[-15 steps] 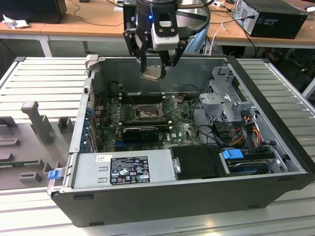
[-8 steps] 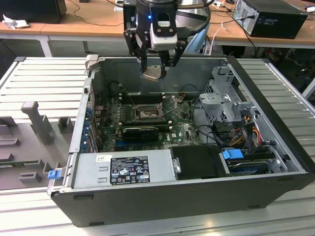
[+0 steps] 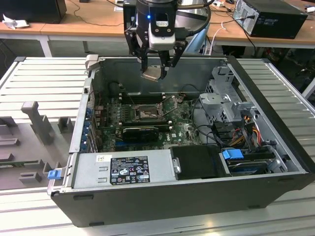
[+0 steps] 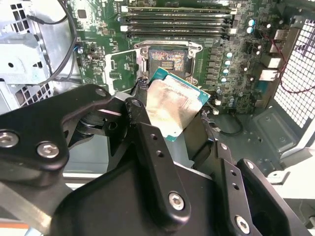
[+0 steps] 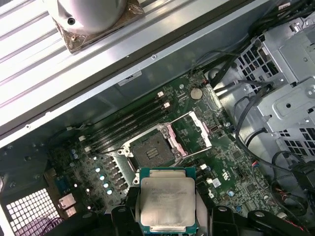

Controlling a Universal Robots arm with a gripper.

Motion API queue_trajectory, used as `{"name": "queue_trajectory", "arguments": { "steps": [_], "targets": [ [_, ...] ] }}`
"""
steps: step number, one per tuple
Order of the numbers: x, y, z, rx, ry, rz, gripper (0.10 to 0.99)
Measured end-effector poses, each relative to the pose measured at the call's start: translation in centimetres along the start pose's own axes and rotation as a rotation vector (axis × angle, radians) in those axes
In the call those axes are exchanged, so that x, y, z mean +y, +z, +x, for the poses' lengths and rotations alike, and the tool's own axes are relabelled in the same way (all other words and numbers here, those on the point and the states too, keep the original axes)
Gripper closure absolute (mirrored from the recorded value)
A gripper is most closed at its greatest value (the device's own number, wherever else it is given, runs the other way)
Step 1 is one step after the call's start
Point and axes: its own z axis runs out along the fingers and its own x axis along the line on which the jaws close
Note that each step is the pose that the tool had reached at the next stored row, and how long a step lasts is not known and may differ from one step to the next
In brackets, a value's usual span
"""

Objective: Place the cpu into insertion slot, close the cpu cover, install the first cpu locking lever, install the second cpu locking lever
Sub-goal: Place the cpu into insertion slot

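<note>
One arm reaches straight down from twelve o'clock in the exterior view, its wrist upright and its claw [image 3: 153,69] hanging over the far wall of the open computer case [image 3: 147,196], well clear of the board inside. The case lies on its side on a ribbed metal counter [image 3: 39,73].

The claw's two black fingers [image 4: 142,113] are closed on the cpu [image 3: 152,73], pressing on opposite edges. In the exterior view the chip is tilted, not level. In both wrist views its pale metal face and green border show between the fingers [image 5: 167,201].

The insertion slot [image 3: 146,113] sits on the board at six o'clock from the claw in the exterior view, well apart from the held chip. Its dark square bed is bare in both wrist views [image 5: 152,150]. The cpu cover [image 5: 189,132] is swung open and lies just beside the slot, meeting it along one edge, with green board showing through its window.

Seen from the exterior view, memory sticks [image 3: 140,97] run at twelve o'clock of the slot, a long black card [image 3: 140,132] lies at six o'clock, and a metal drive cage [image 3: 221,98] stands at three o'clock.
</note>
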Motion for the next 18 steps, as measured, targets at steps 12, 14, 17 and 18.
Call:
{"name": "queue_trajectory", "arguments": {
  "steps": [12, 14, 17, 18],
  "targets": [
    [0.00, 0.00, 0.00, -0.0056, 0.062, -0.001, 0.549],
    [0.00, 0.00, 0.00, -0.0068, 0.076, -0.001, 0.549],
    [0.00, 0.00, 0.00, -0.0084, 0.095, -0.002, 0.549],
    [0.00, 0.00, 0.00, -0.0090, 0.100, -0.002, 0.549]
  ]
}}
